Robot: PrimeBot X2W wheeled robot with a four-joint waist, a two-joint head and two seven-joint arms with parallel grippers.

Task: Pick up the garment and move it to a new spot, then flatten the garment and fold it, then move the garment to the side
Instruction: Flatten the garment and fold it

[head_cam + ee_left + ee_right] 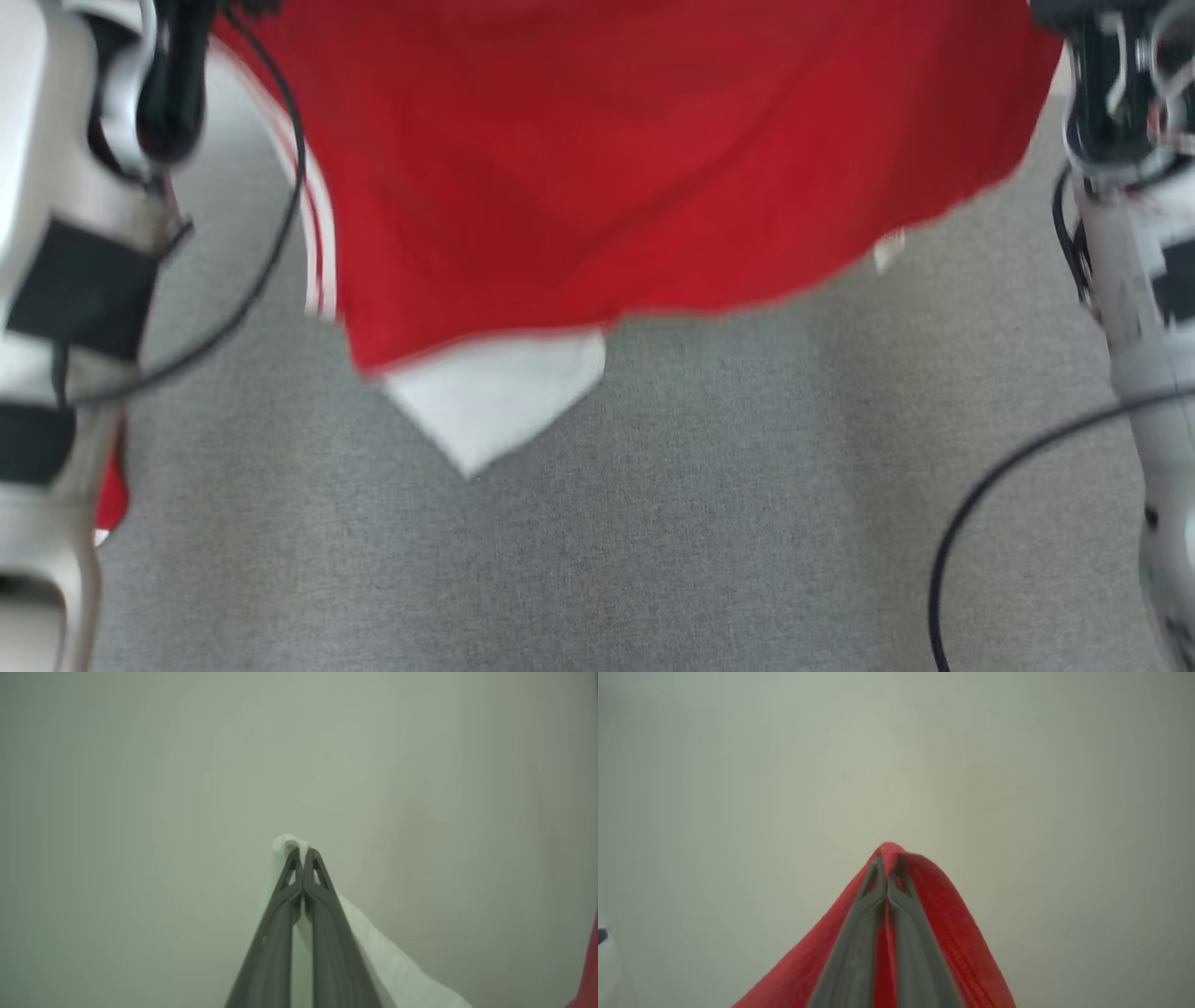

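Forearms first: left forearm (56,280) and right forearm (1134,308) frame the head view, with the red garment (607,159) slung between them. The head view is blurred, so fine detail is soft.

Left gripper (303,858): jaws closed on a fold of white fabric (397,970), which wraps over the tips. It looks like the garment's white part, and a sliver of red shows at the far lower right of that wrist view. Right gripper (887,868): jaws closed on red cloth, with a ridge of it bunched over the tips and draping down both sides. Both wrist views look out at a plain pale wall (896,742), so I judge both ends are held up off the work surface.

Garment state: it is spread wide across the top of the head view, hanging in a shallow sag. White stripes (317,243) run down its left edge. A white panel (495,392) pokes out below the lower hem, and a small white tag (887,250) sits at the lower right. Grey surface (653,560) lies below. Can't tell if it's a bench or the floor, or whether the hem touches it.

Step, my read: first one, pick up and relocate. The pick is done and the carry is in hand. Nothing is flattened or folded yet.

Next move needs:
- both grips kept tight and the span kept taut, so the cloth doesn't bunch
- lowering hem-first onto the new spot, then laying the rest down away from it
- the white panel watched, as it may tuck under and leave a lump
- the black cable (280,187) kept clear of the cloth
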